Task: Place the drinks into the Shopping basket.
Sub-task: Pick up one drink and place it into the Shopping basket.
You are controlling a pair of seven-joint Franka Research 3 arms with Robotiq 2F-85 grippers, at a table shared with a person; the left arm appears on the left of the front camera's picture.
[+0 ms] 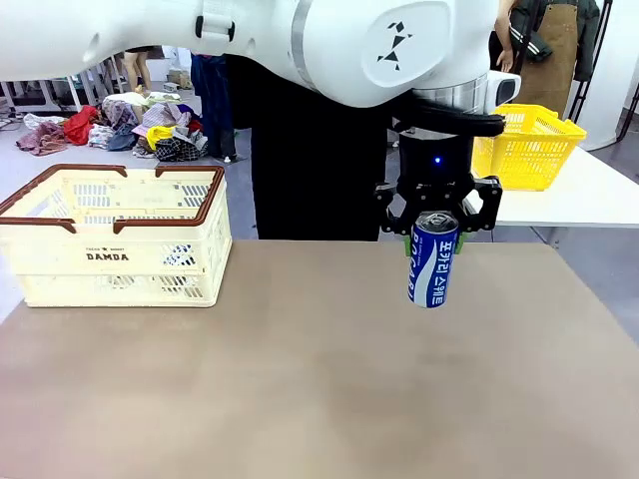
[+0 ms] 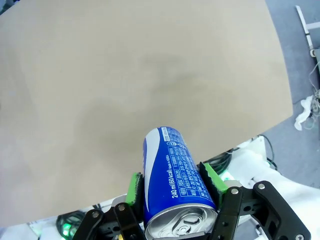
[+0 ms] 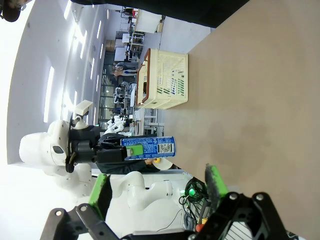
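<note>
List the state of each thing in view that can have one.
Can: upright, sealed, held off the table.
Left pincer: shut on the can near its top.
Right pincer: open, holding nothing.
Cream basket: upright on the table's left side, handles folded down on the rim, contents not visible.
Yellow basket: upright on the far table.

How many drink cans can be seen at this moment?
1. A blue can hangs above the right side of the table, gripped near its top in the left gripper. The cream basket may hide others inside.
</note>
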